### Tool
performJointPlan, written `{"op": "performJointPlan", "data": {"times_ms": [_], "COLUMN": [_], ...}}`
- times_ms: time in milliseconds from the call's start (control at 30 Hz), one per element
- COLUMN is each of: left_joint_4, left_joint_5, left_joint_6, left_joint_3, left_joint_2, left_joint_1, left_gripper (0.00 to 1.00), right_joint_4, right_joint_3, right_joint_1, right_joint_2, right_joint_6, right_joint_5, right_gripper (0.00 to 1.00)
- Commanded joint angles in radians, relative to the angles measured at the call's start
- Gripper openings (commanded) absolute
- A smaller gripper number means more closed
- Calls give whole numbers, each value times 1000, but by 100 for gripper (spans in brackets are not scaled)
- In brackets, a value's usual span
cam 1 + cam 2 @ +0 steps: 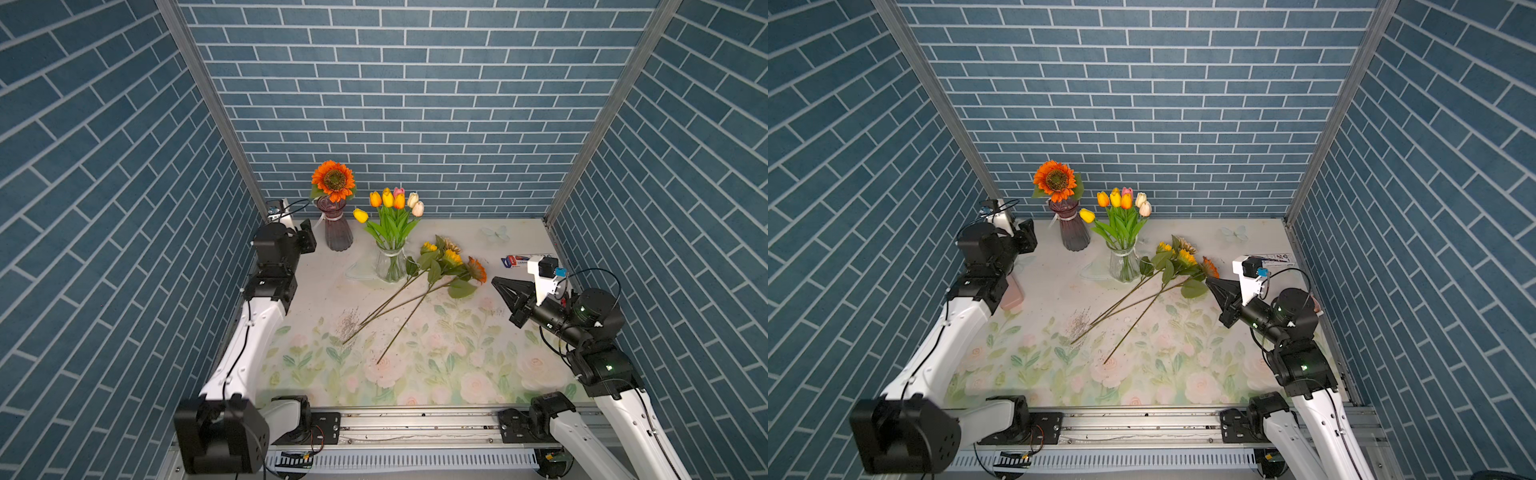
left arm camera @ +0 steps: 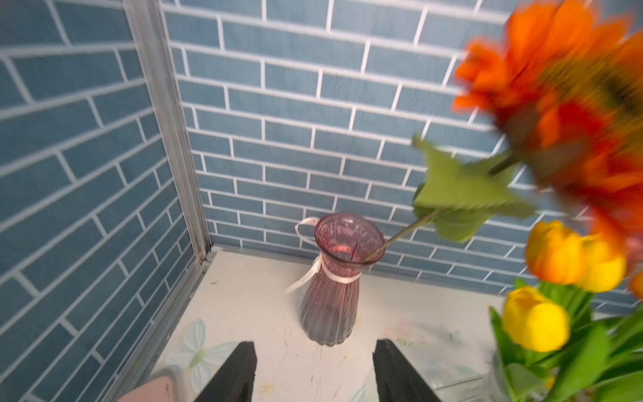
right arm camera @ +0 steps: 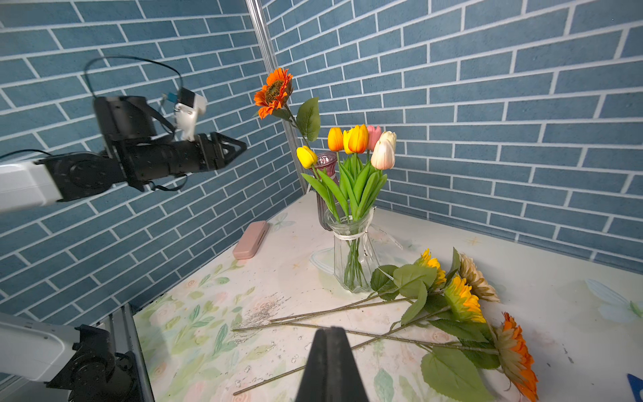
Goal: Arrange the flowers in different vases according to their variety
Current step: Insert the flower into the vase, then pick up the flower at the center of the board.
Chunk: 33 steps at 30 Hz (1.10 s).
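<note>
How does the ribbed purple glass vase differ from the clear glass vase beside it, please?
The ribbed purple glass vase is dark and tinted; the clear glass vase is see-through, with stems visible inside. The purple vase holds a single orange sunflower, while the clear vase holds a bunch of tulips. The purple vase stands closer to the back wall than the clear vase. Both stand upright with a white ribbon at the neck.
</note>
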Motion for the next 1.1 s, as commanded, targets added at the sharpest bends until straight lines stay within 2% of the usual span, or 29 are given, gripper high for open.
{"op": "performJointPlan", "data": {"times_ms": [0, 100, 233, 300, 400, 500, 600, 800, 867, 1067], "left_joint_4": [-128, -228, -350, -406, -442, -453, -463, -410, -361, -264], "left_joint_5": [-10, 107, 360, 482, 557, 555, 526, 267, 226, 210], "left_joint_6": [-25, 7, 97, 151, 198, 216, 229, 268, 271, 309], "left_joint_3": [-7, 1, 9, 13, 7, 3, 6, 17, 27, 83], "left_joint_2": [-114, -201, -285, -321, -372, -384, -339, -126, -44, 212], "left_joint_1": [3, 2, -17, -49, -125, -228, -354, -694, -744, -782], "left_gripper": [59, 59, 60, 62, 64, 66, 67, 66, 65, 59], "right_joint_4": [-34, -62, -121, -146, -157, -158, -169, -197, -211, -258], "right_joint_3": [23, 20, 29, 35, 35, 32, 34, 41, 47, 67], "right_joint_1": [4, 3, 3, 4, 3, 3, 4, 1, 1, 0], "right_joint_2": [-25, -20, 11, 33, 56, 69, 75, 76, 73, 51], "right_joint_6": [5, 24, 52, 78, 118, 161, 194, 214, 214, 204], "right_joint_5": [4, 36, 123, 182, 251, 315, 383, 447, 462, 503], "right_gripper": [0, 0, 0, 0, 0, 0, 0, 0, 0, 0]}}
